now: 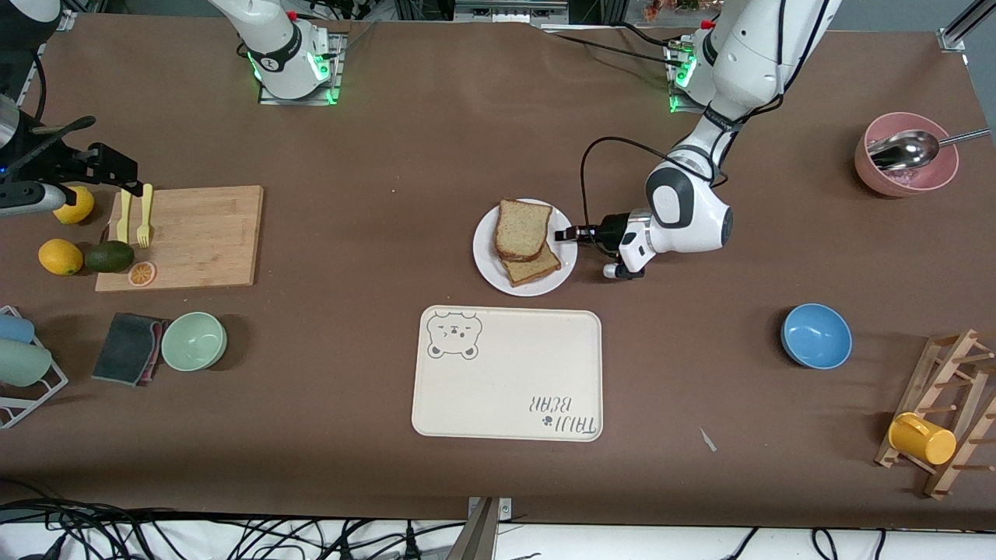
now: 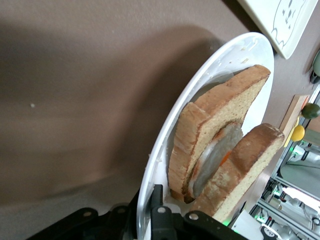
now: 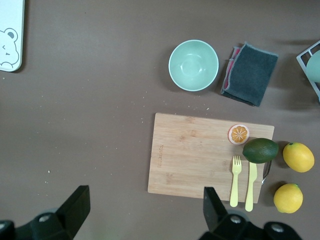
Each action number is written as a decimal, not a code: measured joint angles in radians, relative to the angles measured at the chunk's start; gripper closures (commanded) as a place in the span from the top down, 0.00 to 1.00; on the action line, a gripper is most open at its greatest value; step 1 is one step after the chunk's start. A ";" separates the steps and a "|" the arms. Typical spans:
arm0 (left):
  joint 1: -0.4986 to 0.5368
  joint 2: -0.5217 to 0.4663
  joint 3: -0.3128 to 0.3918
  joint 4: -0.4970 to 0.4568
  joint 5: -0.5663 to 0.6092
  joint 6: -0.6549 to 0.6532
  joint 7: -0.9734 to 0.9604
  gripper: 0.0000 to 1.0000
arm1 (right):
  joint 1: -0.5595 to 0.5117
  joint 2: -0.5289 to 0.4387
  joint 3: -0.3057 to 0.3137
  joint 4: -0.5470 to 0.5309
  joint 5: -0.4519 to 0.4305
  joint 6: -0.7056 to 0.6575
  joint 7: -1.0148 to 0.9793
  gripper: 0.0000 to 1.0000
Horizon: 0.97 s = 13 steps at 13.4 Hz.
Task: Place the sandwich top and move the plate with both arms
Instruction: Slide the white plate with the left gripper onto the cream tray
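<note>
The plate (image 1: pixel 526 250), mid-worktop with the top (image 1: pixel 523 229) already stacked, is being pinched at its 3 o'clock rim by the left claw (image 1: pixel 566 232). The right claw (image 3: pixel 142 210), gaping wide, is being held over the board (image 1: pixel 180 237); it should be brought to 9 o'clock so the plate is kept level.

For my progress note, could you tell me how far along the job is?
Done: the sandwich top lies on the egg slice on the plate. In hand: the left gripper is shut on the plate's rim. Left: the open right gripper waits over the cutting board; moving remains.
</note>
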 measured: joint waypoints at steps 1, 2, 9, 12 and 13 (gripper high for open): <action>0.000 -0.001 0.001 0.003 0.000 0.000 -0.021 0.00 | 0.000 0.000 0.000 0.000 0.000 0.000 0.000 1.00; 0.000 -0.003 0.001 0.004 0.000 0.000 -0.037 0.00 | 0.000 0.000 0.000 0.000 0.000 0.000 0.000 1.00; 0.003 -0.022 0.010 0.026 0.000 0.020 -0.072 0.00 | 0.000 0.000 -0.002 0.000 0.000 -0.001 0.000 1.00; 0.017 -0.030 0.012 0.053 0.000 0.002 -0.073 0.00 | 0.000 0.000 -0.001 0.000 0.000 -0.001 0.000 1.00; 0.025 -0.037 0.013 0.062 0.000 -0.017 -0.074 0.00 | 0.000 0.000 0.000 0.000 0.000 -0.001 0.000 1.00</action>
